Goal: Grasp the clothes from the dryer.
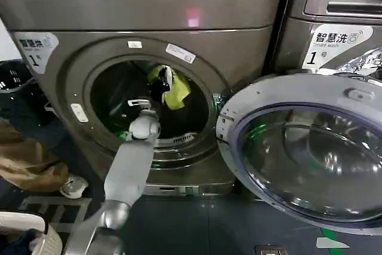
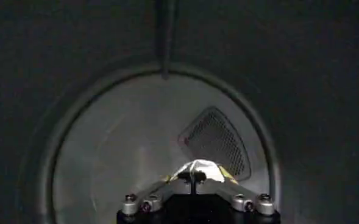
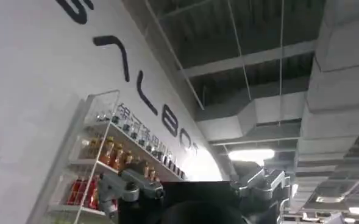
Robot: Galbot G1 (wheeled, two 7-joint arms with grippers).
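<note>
Small yellow-green clothes (image 1: 175, 92), crumpled, inside dryer (image 1: 107, 58)

Site, as I read it through the cameras: a self-service laundry set up in a large commercial hall.

- Two grey front-loading machines side by side: the dryer (image 1: 71, 4) and a neighbouring machine (image 1: 334, 4), each with a numbered white label (image 1: 36, 49) printed "1".
- A white laundry basket (image 1: 13, 76) on the floor off to one side.
- A shelf of bottled drinks (image 3: 100, 164) on a white wall with big lettering.
- An open ceiling with ductwork (image 3: 270, 115) and a strip light (image 3: 252, 155).
</note>
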